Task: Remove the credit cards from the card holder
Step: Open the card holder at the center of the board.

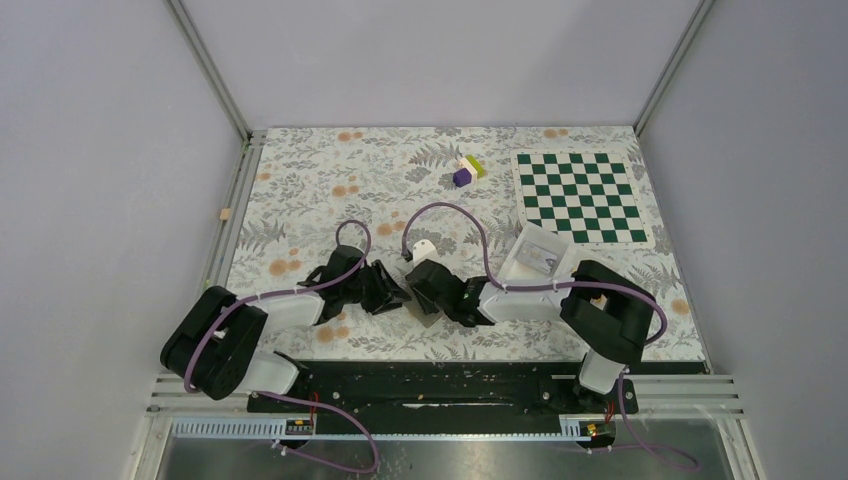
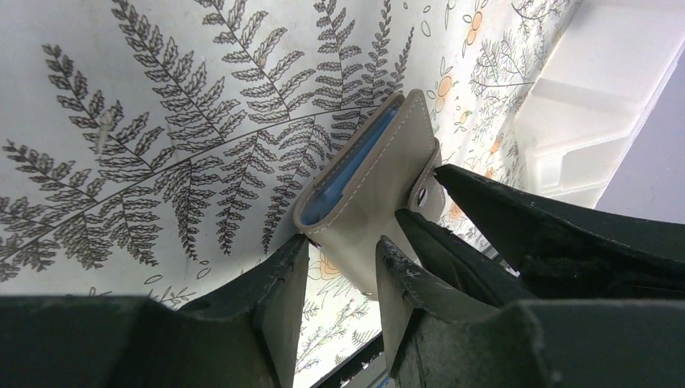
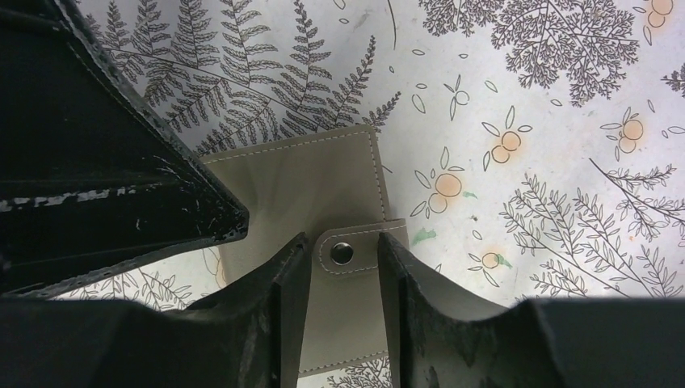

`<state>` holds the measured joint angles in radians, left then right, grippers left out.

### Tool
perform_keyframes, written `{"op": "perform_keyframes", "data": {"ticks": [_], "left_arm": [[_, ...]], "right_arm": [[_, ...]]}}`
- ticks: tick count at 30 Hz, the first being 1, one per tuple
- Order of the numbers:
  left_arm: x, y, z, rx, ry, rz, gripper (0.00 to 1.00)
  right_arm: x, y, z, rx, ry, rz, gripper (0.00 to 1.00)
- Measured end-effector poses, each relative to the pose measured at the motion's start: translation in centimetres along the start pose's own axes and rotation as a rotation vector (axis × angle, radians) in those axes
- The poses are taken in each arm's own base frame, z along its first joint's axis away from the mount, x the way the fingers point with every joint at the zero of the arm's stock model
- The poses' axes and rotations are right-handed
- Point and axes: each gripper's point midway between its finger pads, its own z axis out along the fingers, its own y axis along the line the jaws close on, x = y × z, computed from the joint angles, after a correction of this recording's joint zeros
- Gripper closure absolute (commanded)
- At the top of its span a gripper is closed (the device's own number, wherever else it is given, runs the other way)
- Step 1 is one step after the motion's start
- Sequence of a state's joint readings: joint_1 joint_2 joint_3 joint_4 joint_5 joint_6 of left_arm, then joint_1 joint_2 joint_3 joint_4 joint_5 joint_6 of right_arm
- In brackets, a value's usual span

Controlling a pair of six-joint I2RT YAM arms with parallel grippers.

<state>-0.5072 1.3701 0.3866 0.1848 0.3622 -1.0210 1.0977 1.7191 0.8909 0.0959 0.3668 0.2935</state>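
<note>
Left claw (image 2: pixel 343 249) clenches the closed card holder (image 2: pixel 363 174) mid-frame; right claw (image 3: pixel 343 242) straddles its snap tab (image 3: pixel 365 242), grip unclear. Probably light, soft, floppy: pull the tab, pin the body.

Centre of surface (image 1: pixel 300 180), toward near edge: crowded. Left gripper (image 2: pixel 341 249) and right gripper (image 3: pixel 343 242) meet tip to tip, and the card holder (image 2: pixel 363 190) fills the gap between them. Purple cables (image 1: pixel 440 210) loop above both wrists, fouling any approach from the far side. White tray (image 1: pixel 540 255) lies near the right edge, chessboard mat (image 1: pixel 583 195) in the far right corner, small blocks (image 1: pixel 467 170) near the far edge. Far left corner open. Clearance under the holder: possibly some, view poor.
</note>
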Motion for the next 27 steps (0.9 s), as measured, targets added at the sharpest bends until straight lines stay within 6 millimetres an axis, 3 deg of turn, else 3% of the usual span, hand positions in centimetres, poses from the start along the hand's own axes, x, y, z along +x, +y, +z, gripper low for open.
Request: {"op": "perform_keyframes", "data": {"ticks": [5,12,22,27], "left_arm": [[0.0,0.0,0.0,0.000,0.001,0.000,0.63],[0.0,0.0,0.0,-0.001,0.001,0.000,0.63],[-0.1,-0.1,0.0,-0.022,0.010,0.002,0.62],[0.1,0.3,-1.2,-0.059,0.004,0.007,0.60]], "right_arm": [[0.0,-0.1,0.1,0.025,-0.008,-0.015,0.67],[-0.3,-0.2,0.0,0.058,-0.033,-0.030,1.00],[-0.2,0.0,-0.7,0.043,-0.040,0.041,1.00],[0.5,0.5,-1.6,-0.004,-0.027,0.119,1.00]]}}
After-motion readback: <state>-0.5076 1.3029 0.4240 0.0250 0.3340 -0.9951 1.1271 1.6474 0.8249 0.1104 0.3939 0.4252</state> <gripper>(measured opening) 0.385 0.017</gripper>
